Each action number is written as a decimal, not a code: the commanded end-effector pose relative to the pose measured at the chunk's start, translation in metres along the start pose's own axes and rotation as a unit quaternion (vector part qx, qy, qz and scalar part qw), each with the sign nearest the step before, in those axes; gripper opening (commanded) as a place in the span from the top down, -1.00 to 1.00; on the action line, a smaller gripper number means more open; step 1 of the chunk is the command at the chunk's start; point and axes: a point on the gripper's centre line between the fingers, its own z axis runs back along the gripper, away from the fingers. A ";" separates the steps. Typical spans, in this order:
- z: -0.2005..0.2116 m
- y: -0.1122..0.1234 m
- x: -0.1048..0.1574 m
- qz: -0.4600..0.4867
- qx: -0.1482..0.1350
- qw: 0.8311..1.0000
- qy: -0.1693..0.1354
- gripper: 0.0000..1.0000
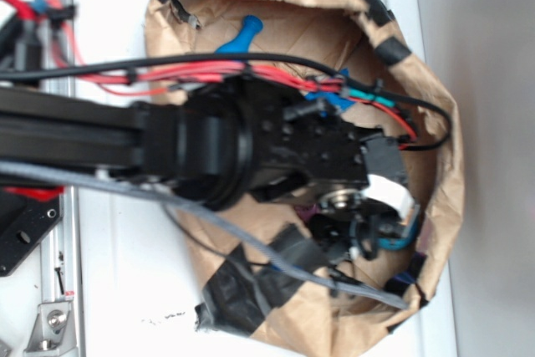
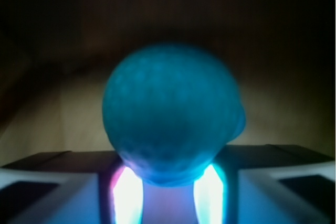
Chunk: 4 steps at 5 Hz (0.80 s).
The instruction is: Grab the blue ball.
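Observation:
In the wrist view the teal-blue ball [image 2: 172, 114] fills the middle of the picture and sits between my two fingers, touching both. My gripper [image 2: 170, 182] is shut on it. In the exterior view my gripper [image 1: 380, 225] points down into the lower right part of a brown paper container [image 1: 447, 165]. Only a teal sliver of the ball [image 1: 402, 238] shows there beside the fingers; the arm hides the rest.
A blue bottle-shaped toy [image 1: 242, 35] lies at the back of the container. The container's crumpled walls are patched with black tape [image 1: 251, 286]. Red and black cables [image 1: 209, 73] run over the arm. A metal rail [image 1: 63, 290] lies at the left.

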 end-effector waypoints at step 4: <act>0.082 0.015 -0.010 -0.049 -0.015 0.998 -0.048 -1.00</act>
